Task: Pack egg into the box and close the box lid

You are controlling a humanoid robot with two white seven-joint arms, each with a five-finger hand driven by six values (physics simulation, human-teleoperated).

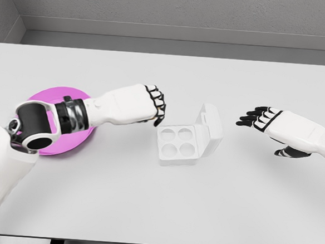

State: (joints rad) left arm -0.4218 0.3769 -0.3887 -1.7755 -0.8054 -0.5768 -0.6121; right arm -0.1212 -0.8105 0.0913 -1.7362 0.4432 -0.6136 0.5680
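Fingers of the left hand (156, 106) curl shut beside the open box (177, 145); I can't see an egg. Right hand (261, 118) hangs spread. Eggs crack easily, so cradle one's sides gently.

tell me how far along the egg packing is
Nothing is packed: all four cups of the white box look empty, lid open. The left hand, curled, is beside the box; whether it holds an egg is hidden. The right hand hangs open. Left: placing the egg, closing the lid.

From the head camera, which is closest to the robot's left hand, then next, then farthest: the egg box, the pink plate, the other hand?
1. Egg box, open, just right of the left hand.
2. Pink plate, back left under the forearm.
3. Right hand, far right.
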